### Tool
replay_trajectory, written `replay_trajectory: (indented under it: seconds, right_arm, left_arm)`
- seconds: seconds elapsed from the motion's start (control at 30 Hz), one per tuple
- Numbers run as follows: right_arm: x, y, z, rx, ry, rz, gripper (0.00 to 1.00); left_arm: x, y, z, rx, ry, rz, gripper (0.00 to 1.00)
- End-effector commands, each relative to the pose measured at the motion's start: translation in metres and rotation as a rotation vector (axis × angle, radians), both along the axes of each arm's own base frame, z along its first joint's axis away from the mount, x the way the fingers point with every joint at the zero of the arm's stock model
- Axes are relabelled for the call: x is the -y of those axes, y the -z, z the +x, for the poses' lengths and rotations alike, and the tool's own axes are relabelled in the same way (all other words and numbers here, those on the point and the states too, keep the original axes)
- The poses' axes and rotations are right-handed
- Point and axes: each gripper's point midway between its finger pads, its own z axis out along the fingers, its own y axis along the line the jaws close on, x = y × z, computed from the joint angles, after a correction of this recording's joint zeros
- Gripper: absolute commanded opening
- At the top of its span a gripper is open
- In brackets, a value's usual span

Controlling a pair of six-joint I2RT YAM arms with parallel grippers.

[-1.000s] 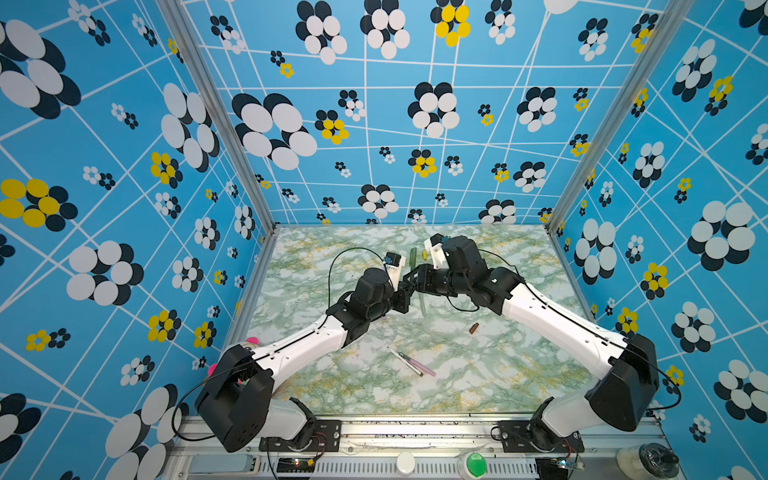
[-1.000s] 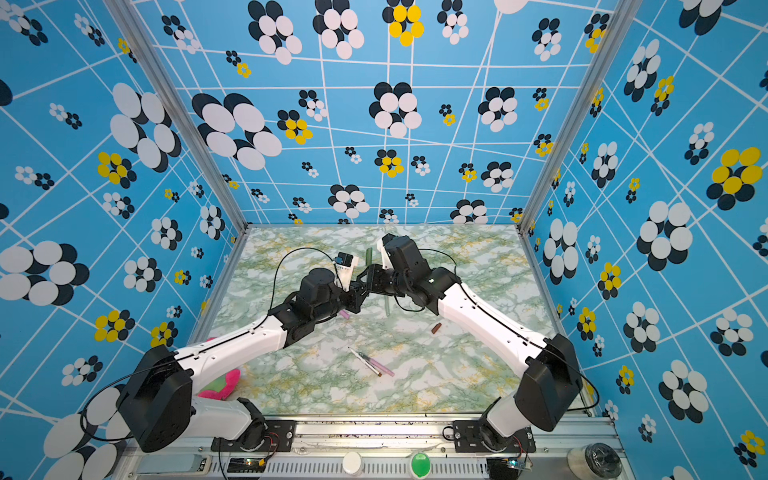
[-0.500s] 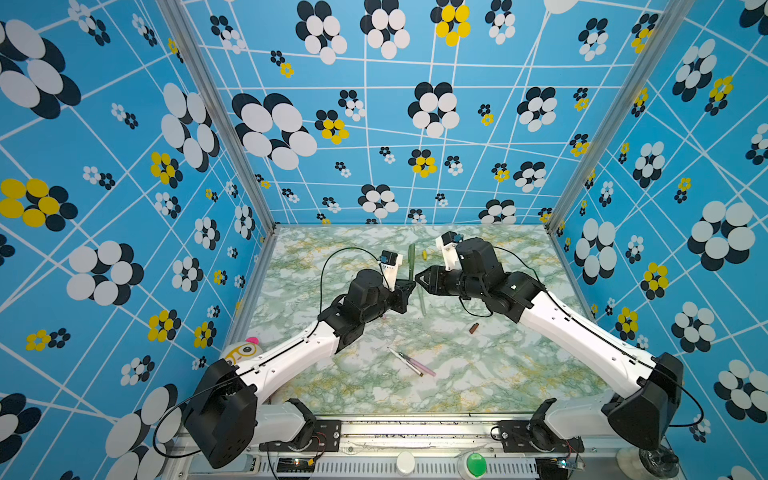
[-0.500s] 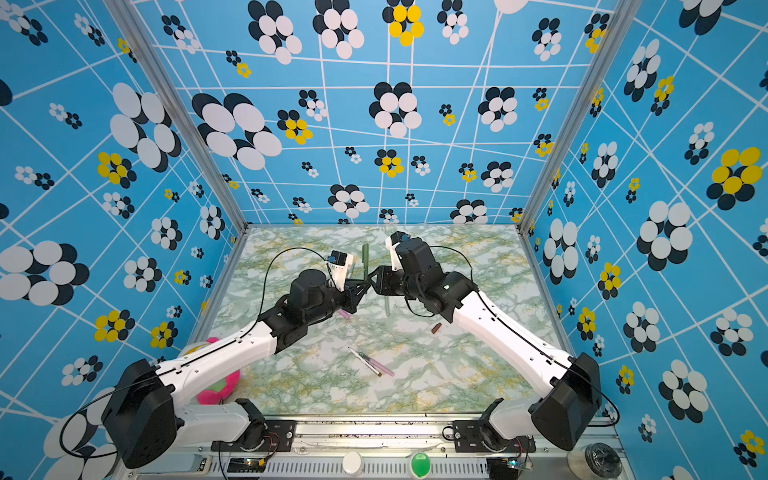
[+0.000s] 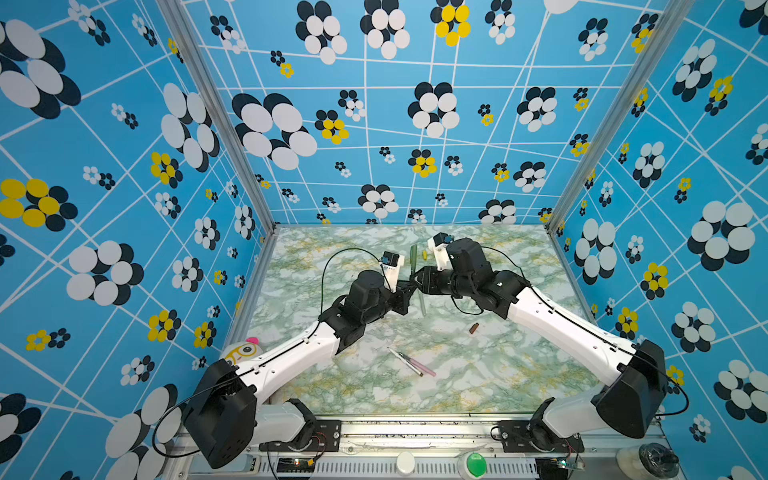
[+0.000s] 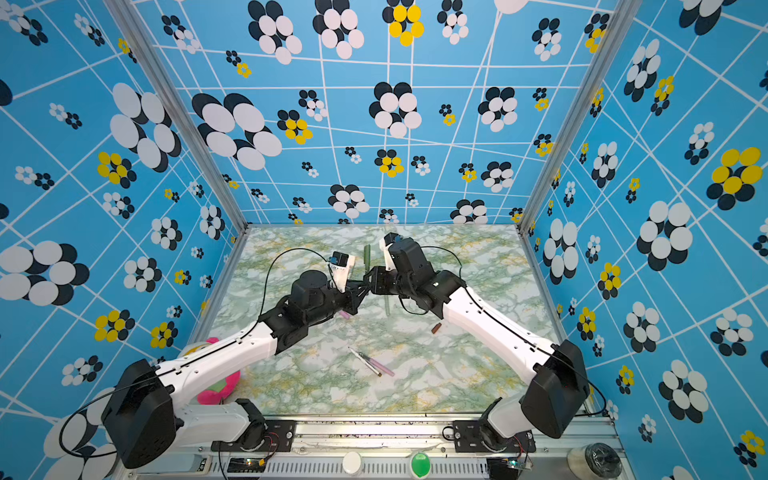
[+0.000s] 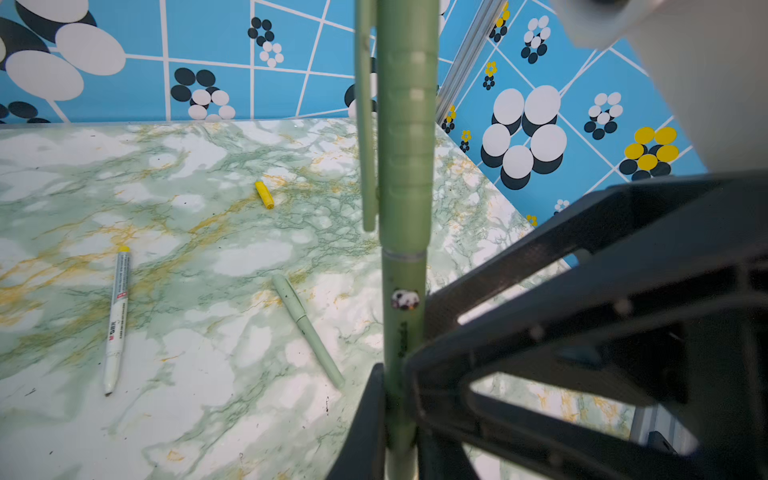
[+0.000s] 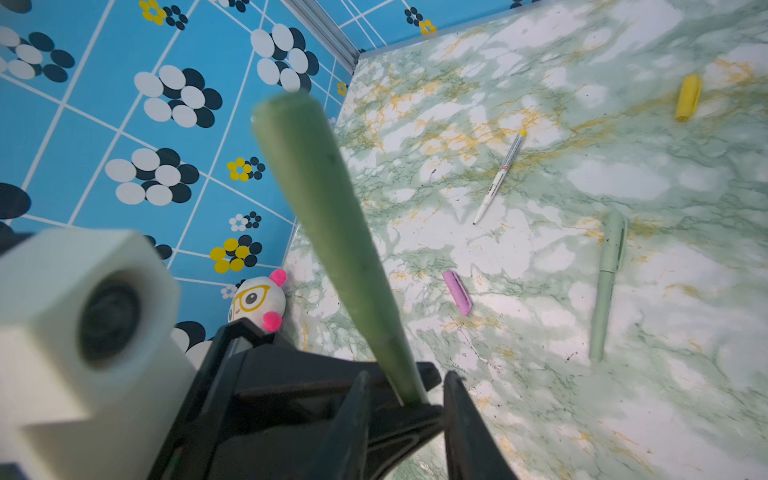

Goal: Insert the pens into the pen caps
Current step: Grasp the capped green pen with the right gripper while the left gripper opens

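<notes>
My left pincer (image 7: 392,374) is clamped tight on the lower end of the dark green pen (image 7: 405,291). The pen stands upright at the middle of both top views, above the tabletop (image 5: 478,374). My right pincer (image 8: 405,384) straddles the same pen, fingers apart with a gap on either side.

Over the marbled bench (image 5: 478,386), the left pincer (image 5: 408,291) and right pincer (image 5: 417,277) meet at an upright dark green pen (image 5: 413,257). A pale green pen (image 5: 422,306) lies just beside them. Nearer the front lie a brown cap (image 5: 473,328) and a pink pen (image 5: 424,368).
</notes>
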Motion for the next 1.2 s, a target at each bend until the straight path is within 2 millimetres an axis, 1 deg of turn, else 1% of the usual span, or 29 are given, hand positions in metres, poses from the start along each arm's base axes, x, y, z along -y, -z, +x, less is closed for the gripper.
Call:
replay_trajectory:
  seconds: [0.0, 0.17, 0.4, 0.47, 0.67, 0.9, 0.93, 1.0, 1.07, 1.1, 1.17]
  right_arm:
    - [-0.008, -0.007, 0.004, 0.029, -0.018, 0.014, 0.29]
    - [-0.01, -0.004, 0.006, 0.025, -0.019, 0.01, 0.22]
    - [-0.014, -0.002, 0.011, 0.026, -0.018, 0.009, 0.19]
    - [-0.015, -0.002, 0.013, 0.028, -0.016, 0.007, 0.18]
    - [-0.015, -0.006, 0.017, 0.04, -0.009, -0.003, 0.09]
    - [-0.008, -0.014, 0.023, 0.077, 0.037, -0.02, 0.06]
    - [-0.005, -0.016, 0.025, 0.083, 0.05, -0.026, 0.05]
    - [-0.001, -0.019, 0.027, 0.093, 0.072, -0.038, 0.05]
    - [0.005, -0.021, 0.029, 0.095, 0.099, -0.059, 0.05]
    - [0.007, -0.021, 0.031, 0.092, 0.107, -0.07, 0.04]
    - [0.013, -0.02, 0.032, 0.08, 0.124, -0.094, 0.04]
  left_arm:
    - [0.001, -0.014, -0.006, 0.017, 0.012, -0.036, 0.0]
    - [0.001, -0.016, -0.007, 0.015, 0.012, -0.04, 0.0]
    - [0.003, -0.015, -0.008, 0.003, 0.021, -0.043, 0.0]
    - [0.003, -0.015, -0.008, 0.003, 0.019, -0.043, 0.0]
    - [0.003, -0.019, -0.007, 0.007, 0.021, -0.046, 0.0]
    - [0.007, -0.018, -0.007, -0.005, 0.032, -0.048, 0.0]
    - [0.007, -0.019, -0.008, -0.004, 0.037, -0.051, 0.05]
    - [0.006, -0.018, -0.011, -0.004, 0.043, -0.047, 0.18]
    - [0.003, -0.017, -0.018, 0.0, 0.061, -0.035, 0.45]
    - [0.0, -0.015, -0.022, -0.002, 0.064, -0.025, 0.54]
    - [-0.009, -0.011, -0.032, 0.005, 0.058, -0.005, 0.64]
